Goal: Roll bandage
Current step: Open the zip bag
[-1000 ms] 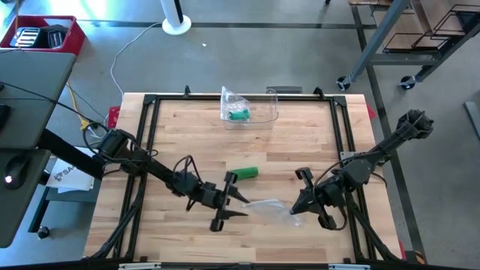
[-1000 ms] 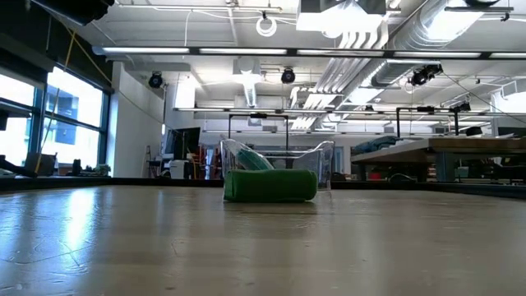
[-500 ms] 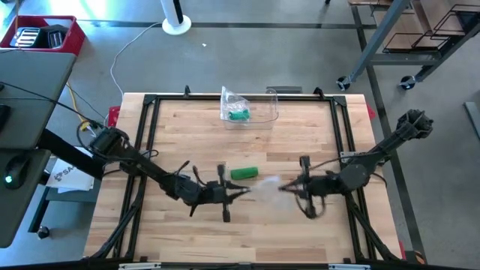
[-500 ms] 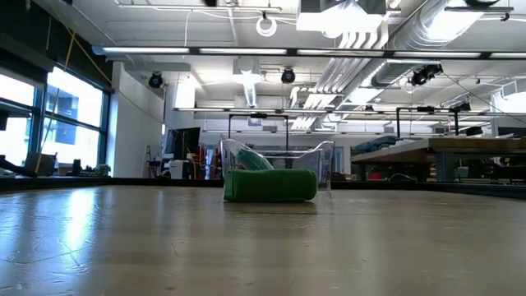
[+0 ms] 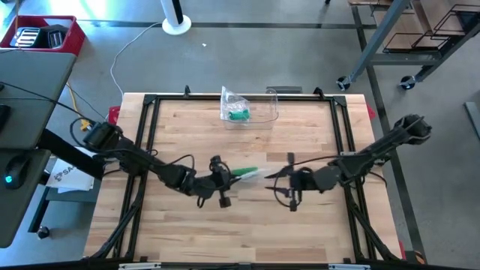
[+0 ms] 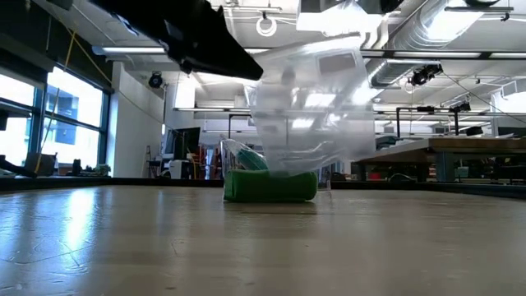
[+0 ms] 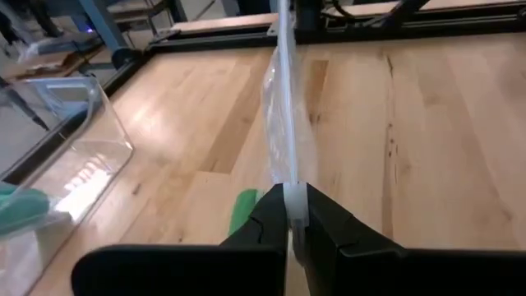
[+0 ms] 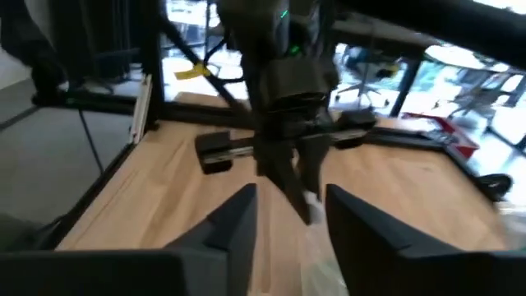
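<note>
While the left gripper (image 5: 238,175) hangs above the middle of the table (image 5: 187,120), its fingers are clenched on the edge of a clear plastic bag (image 7: 283,123), held edge-on over the green bandage roll (image 5: 244,172). Facing it from the right side, the right gripper (image 8: 288,215) stands released, fingers parted with nothing between them. Done well, the step probably means keeping the pinch firm and lifting the bag clear without nudging the roll. Lying on its side mid-table, well short of the clear container (image 5: 259,106) at the far edge, the roll runs its long axis roughly left to right
</note>
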